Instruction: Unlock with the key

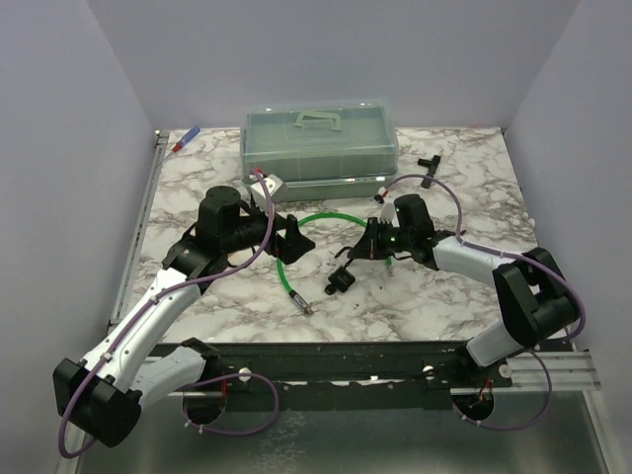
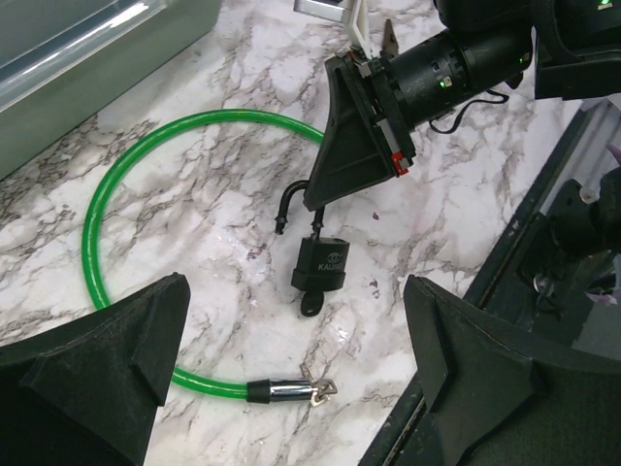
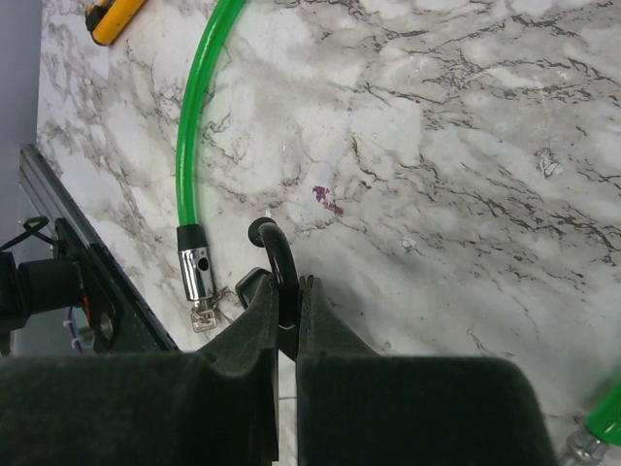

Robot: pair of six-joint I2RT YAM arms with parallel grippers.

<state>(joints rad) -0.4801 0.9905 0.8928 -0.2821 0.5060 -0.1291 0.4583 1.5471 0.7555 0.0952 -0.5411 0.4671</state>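
Note:
The small black padlock [image 2: 322, 264] lies low over the marble with its shackle [image 2: 289, 202] swung open. My right gripper [image 3: 288, 291] is shut on the shackle [image 3: 277, 257], and its fingers [image 2: 354, 136] reach in from the upper right. The key's round black head [image 2: 310, 304] sticks out of the padlock's bottom; its blade is hidden inside. In the top view the padlock [image 1: 341, 281] sits just left of my right gripper [image 1: 367, 249]. My left gripper [image 2: 310, 340] hovers wide open to the left of the padlock and holds nothing.
A green cable [image 2: 92, 233] loops around the area, its metal end [image 2: 286, 390] lying near the front rail [image 1: 326, 357]. At the back are a clear lidded box [image 1: 318, 148], a black T-shaped tool [image 1: 428, 161] and a pen [image 1: 186, 140].

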